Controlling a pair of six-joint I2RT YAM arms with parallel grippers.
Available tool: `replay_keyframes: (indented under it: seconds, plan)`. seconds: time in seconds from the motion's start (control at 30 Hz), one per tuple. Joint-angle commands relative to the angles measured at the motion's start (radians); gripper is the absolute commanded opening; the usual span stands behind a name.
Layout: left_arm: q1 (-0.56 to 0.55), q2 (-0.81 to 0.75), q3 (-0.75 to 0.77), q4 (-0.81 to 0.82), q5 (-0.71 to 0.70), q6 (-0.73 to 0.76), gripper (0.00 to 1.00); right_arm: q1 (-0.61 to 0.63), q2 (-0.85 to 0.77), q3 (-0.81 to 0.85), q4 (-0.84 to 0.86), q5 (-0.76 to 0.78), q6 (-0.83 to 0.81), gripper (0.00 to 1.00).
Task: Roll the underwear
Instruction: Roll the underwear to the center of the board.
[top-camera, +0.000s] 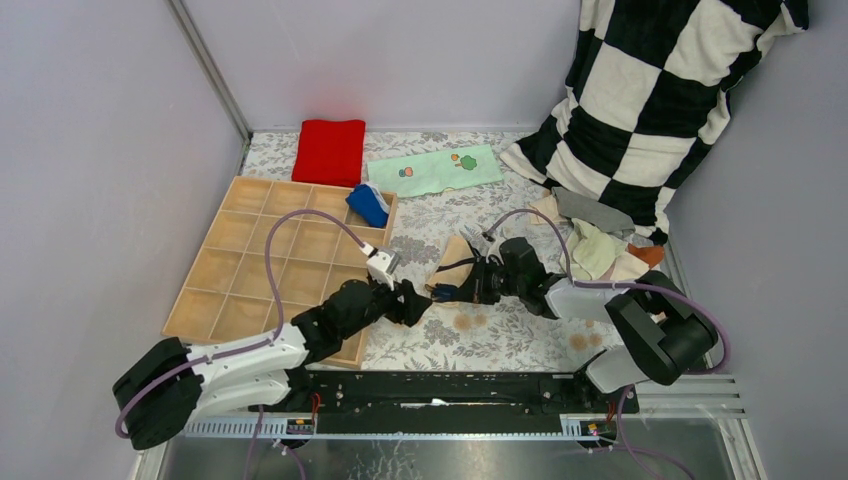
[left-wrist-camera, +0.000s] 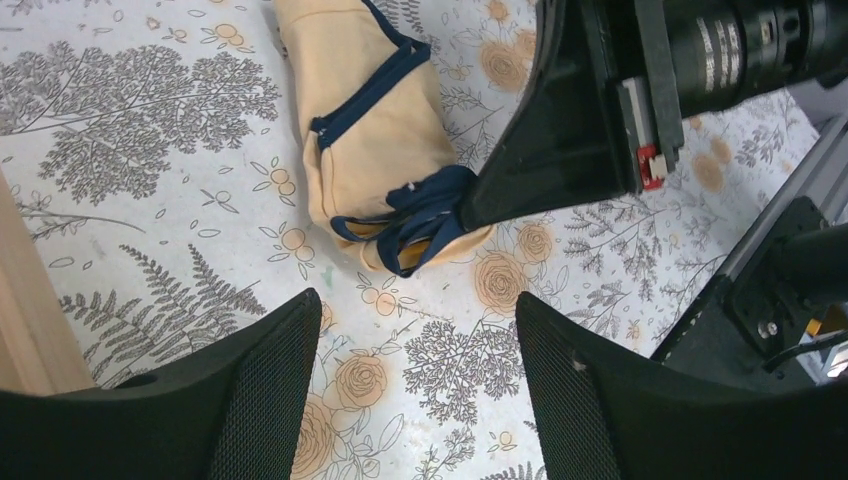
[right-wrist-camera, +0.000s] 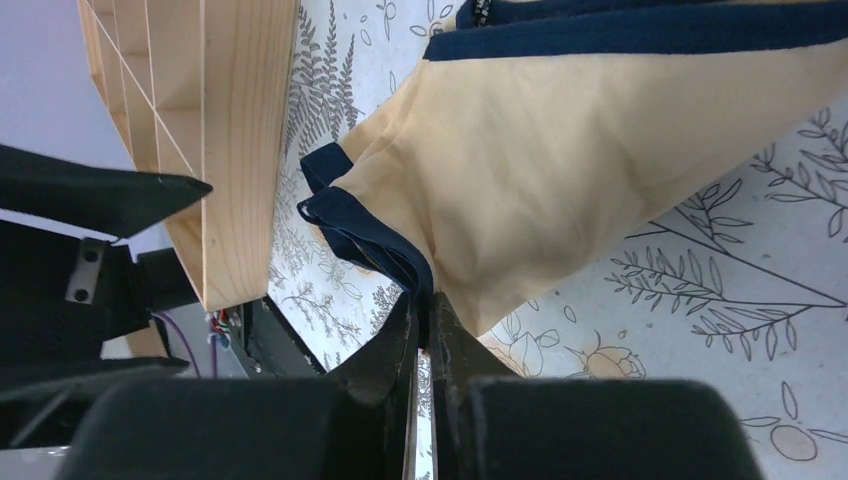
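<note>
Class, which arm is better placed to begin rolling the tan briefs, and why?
Right, probably: the right hand is shut on the dark trim of the tan briefs, so it can turn that edge over. The left hand hangs open near them, holding nothing.

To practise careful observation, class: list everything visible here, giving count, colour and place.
tan underwear: one, tan with navy trim, table middle
wooden tray: one, pale wood, left side
blue underwear: one, blue-white, tray's far right corner
underwear pile: several, grey, beige, green, right side
red cloth: one, far edge
mint cloth: one, printed, beside it
checked cloth: one, black-white, far right corner
table cover: one, floral
left gripper: black, open beside tan underwear
right gripper: black, shut on its trim
</note>
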Motion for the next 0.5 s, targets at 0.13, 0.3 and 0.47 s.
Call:
replay_keyframes:
  seconds: [0.13, 0.3, 0.47]
  plan:
    - [0.006, 0.115, 0.045, 0.148, 0.077, 0.134, 0.76, -0.068, 0.062, 0.073, -0.053, -0.117, 0.049, 0.0]
    - [0.005, 0.224, 0.083, 0.206, 0.101, 0.212, 0.76, -0.087, 0.088, 0.077, -0.057, -0.151, 0.056, 0.0]
    - [0.005, 0.304, 0.14, 0.197, 0.058, 0.316, 0.76, -0.094, 0.109, 0.084, -0.06, -0.176, 0.048, 0.0]
